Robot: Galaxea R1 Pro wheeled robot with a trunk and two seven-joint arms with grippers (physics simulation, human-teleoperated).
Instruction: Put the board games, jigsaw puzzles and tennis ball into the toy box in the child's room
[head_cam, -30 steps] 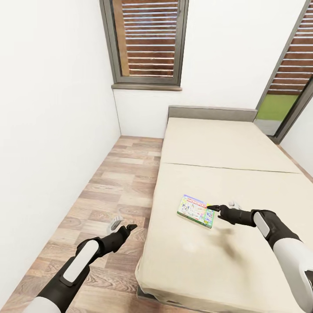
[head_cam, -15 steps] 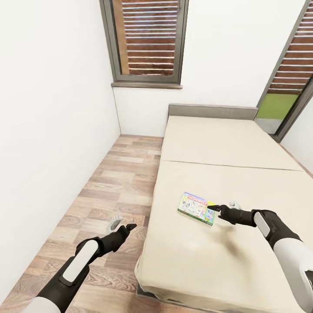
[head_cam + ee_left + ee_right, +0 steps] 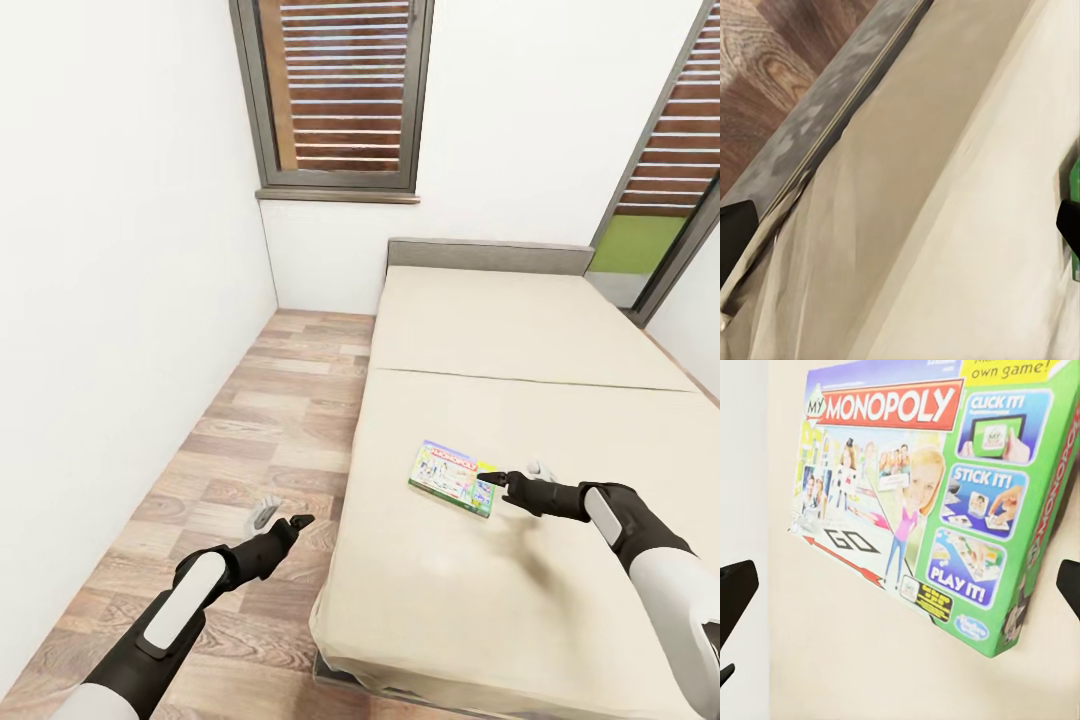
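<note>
A green Monopoly board game (image 3: 453,477) lies flat on the beige bed (image 3: 520,340), near its left side. My right gripper (image 3: 513,476) hovers open just right of the box, its dark fingertip over the box's far right corner. In the right wrist view the box lid (image 3: 922,502) is close ahead, with the dark fingers (image 3: 735,594) spread wide on either side of it. My left gripper (image 3: 284,516) is open with nothing in it, held over the wooden floor beside the bed's edge. The left wrist view looks along the mattress side (image 3: 915,195), with a green sliver of the box (image 3: 1074,184).
A white wall (image 3: 110,300) runs close on the left, leaving a strip of wood floor (image 3: 270,420) between it and the bed. A shuttered window (image 3: 340,90) is in the far wall, and a glass door (image 3: 665,200) stands at the right. The grey headboard (image 3: 490,256) is at the far end.
The whole picture has shifted very slightly, so the camera moved a little. Both arms hold nearly the same pose, and the box lies where it was.
</note>
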